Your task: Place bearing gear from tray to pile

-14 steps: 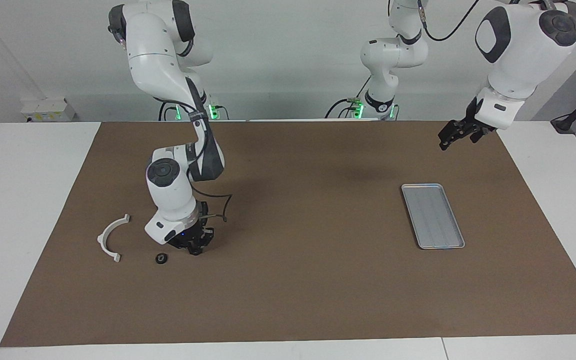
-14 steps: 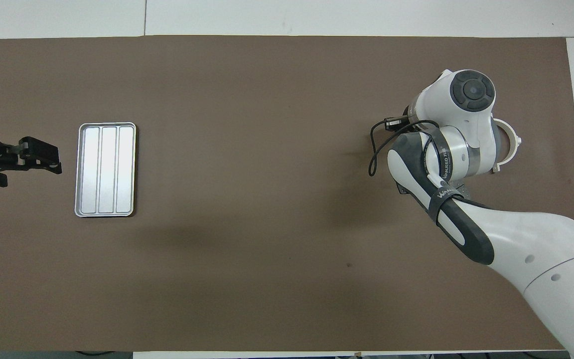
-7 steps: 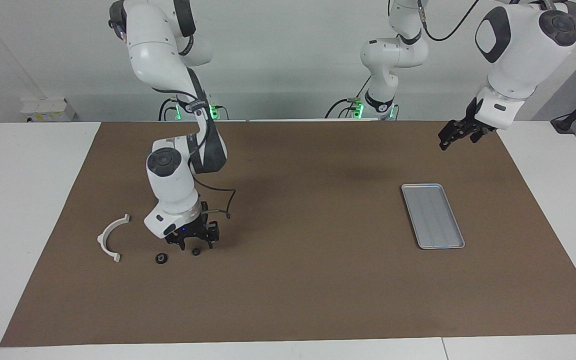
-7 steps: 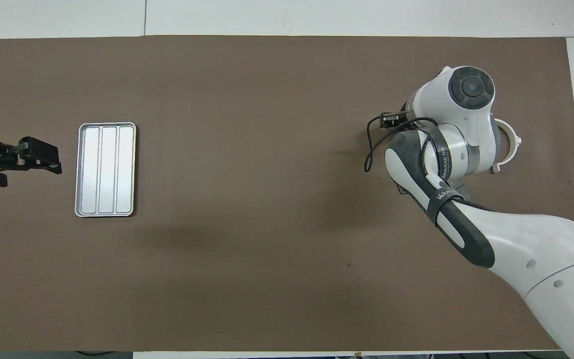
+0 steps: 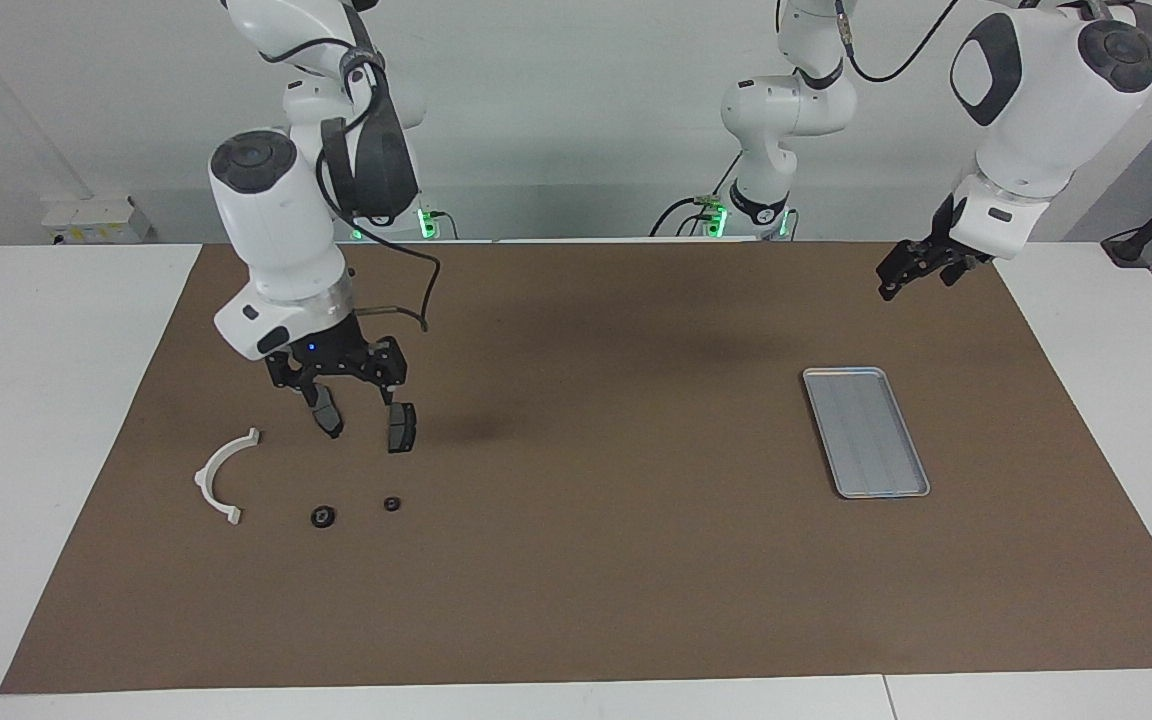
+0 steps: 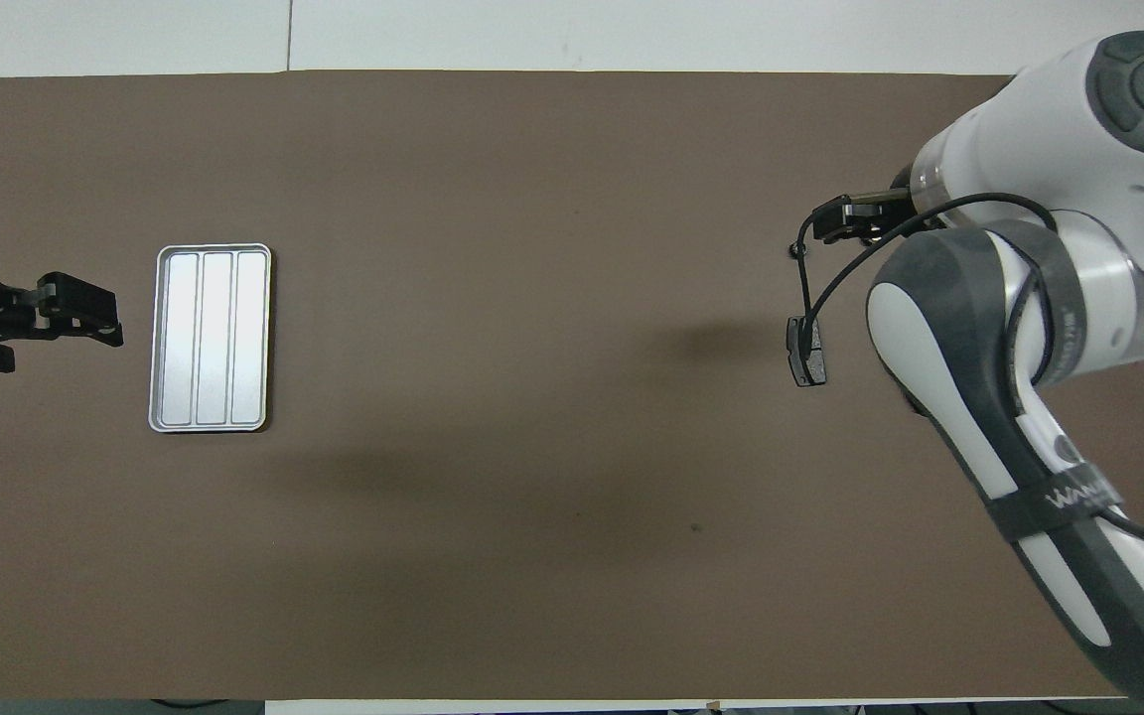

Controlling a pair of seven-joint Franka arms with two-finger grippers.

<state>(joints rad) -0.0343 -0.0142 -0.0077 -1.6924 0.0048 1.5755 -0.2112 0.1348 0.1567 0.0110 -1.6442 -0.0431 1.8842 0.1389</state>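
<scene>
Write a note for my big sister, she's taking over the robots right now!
Right gripper: open, holding nothing, up over the mat near the white bracket.
Left gripper: open, holding nothing, waiting above the mat at its own end.
Tray: toward the left arm's end, nothing shows in it.
Pile: one small black round part beside the bracket, another black round part beside that one.
Done: it looks like the tray's parts are at the pile.
Left: probably just bringing the right arm home.
</scene>
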